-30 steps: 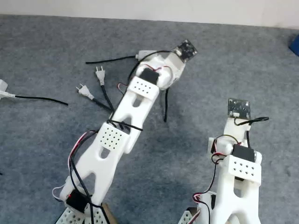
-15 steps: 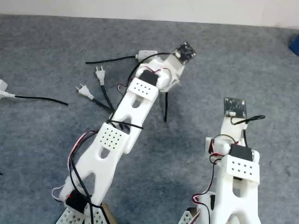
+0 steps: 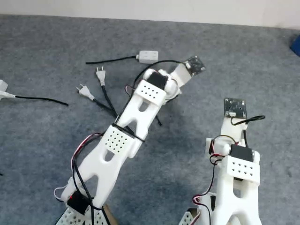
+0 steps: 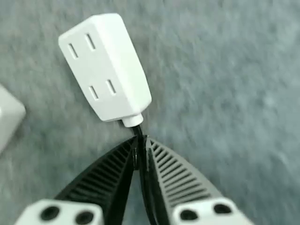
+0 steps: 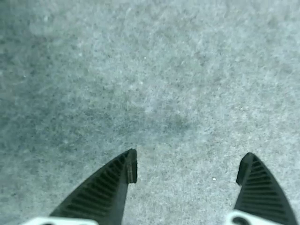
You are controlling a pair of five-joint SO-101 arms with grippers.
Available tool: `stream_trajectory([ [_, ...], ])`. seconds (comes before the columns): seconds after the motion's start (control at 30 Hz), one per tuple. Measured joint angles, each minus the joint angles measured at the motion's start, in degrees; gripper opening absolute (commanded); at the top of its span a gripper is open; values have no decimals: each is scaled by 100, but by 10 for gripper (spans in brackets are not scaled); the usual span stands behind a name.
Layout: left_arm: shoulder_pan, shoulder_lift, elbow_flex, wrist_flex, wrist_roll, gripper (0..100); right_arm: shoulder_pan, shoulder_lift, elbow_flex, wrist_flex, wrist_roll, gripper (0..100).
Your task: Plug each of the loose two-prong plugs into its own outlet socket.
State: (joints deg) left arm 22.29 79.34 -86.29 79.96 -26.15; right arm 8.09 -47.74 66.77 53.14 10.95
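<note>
The big gray counter (image 3: 47, 47) has everything lying on it. No loose plug is in a socket yet, so I think the whole job is left to do.

The left arm (image 3: 117, 140) stretches far out over the middle of the counter. The right arm (image 3: 241, 168) is on its own side, well apart from the plugs and sockets. The right claw (image 5: 187, 168) is wide open with nothing in it, and under it is just bare counter.

A white socket block (image 4: 105, 65) sits right in front of the left claw (image 4: 140, 140). It has two pairs of slots facing up, and all of them are empty. I cannot tell if the block rests on the counter or hangs a bit above it. A second white socket (image 3: 149, 57) lies near the far end of the left arm.

The first plug (image 3: 100, 71) and the second plug (image 3: 82, 89) lie near each other. They are off to the side of the left arm and well apart from both claws. Their dark cords run back under that arm.

The thinnest thing is the black cord (image 4: 137, 132) coming out of the socket block. The left claw is squeezed tight on this cord, just behind the block. So the block is held by its tail, not by its body. I think it may swing or twist when it is carried over to a plug.
</note>
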Motion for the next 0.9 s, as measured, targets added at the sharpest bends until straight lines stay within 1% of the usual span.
stream_trajectory([
  [0.1,-9,0,-651,1002,0,6,0,0,0,-105,0,331],
  [0.2,-44,-360,-642,1873,44,6,0,9,0,-220,0,331],
  [0.33,-79,-1055,-484,2127,360,6,0,18,0,-316,0,331],
  [0.4,-132,-1451,-193,2154,413,6,0,18,0,-325,0,331],
  [0.5,-211,-2092,659,2163,422,6,0,18,0,-325,0,331],
  [0.57,-202,-2655,1451,2180,457,6,0,18,0,-299,0,331],
  [0.73,-167,-4589,4044,2180,404,20,0,35,0,-229,0,331],
  [0.8,-229,-5336,5037,2154,114,66,0,35,0,-229,0,331],
  [0.9,-563,-5820,6022,1495,-659,175,0,35,0,-229,0,331],
])
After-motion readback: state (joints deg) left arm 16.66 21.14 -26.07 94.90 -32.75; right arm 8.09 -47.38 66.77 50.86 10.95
